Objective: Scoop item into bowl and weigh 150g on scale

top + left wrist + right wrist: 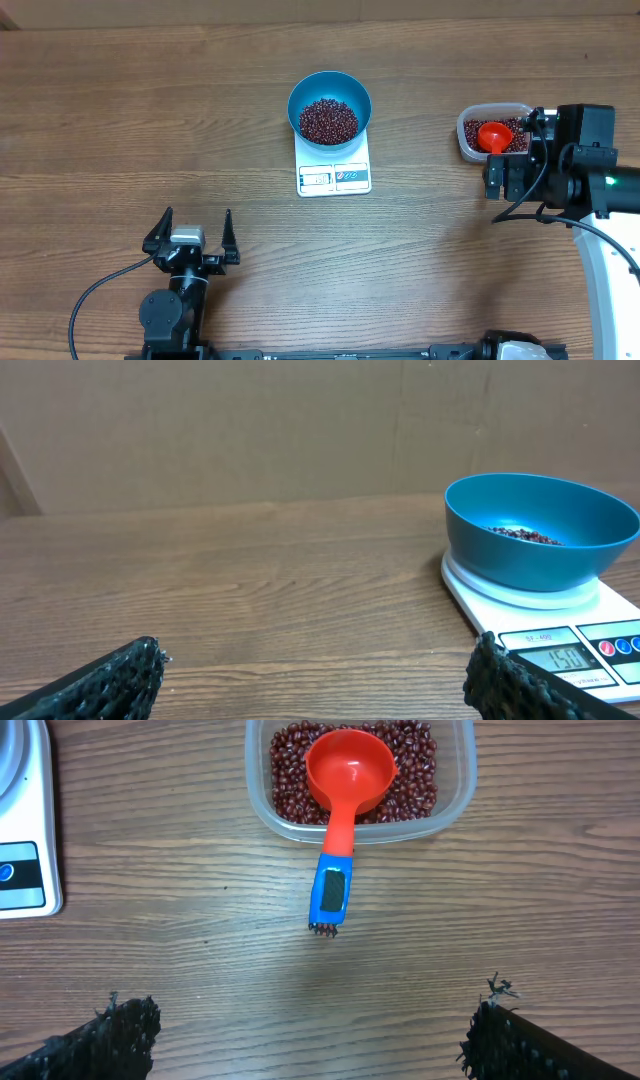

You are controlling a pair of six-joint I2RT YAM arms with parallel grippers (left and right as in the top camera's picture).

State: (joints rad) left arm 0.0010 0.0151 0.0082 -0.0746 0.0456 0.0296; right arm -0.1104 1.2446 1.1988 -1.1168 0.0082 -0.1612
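On the wooden desk (120, 120) the white scale (334, 176) lay about midway between the left and right edges, closer to the far edge, and the blue bowl (330, 105) stood on top of it. Inside the bowl there was a pile of beans (329, 120), and the display (566, 658) of the scale seemed to read 150. Near the right edge stood a clear tub (262, 805) with more beans in it. The red scoop (348, 770) rested with its cup on those beans, and its blue handle end reached out over the rim of the tub. The right gripper (310, 1035) was just beside the tub with its jaws spread wide, holding nothing and not touching the scoop. The left gripper (197, 216) was near the front edge, well apart from the scale, also wide open and empty.
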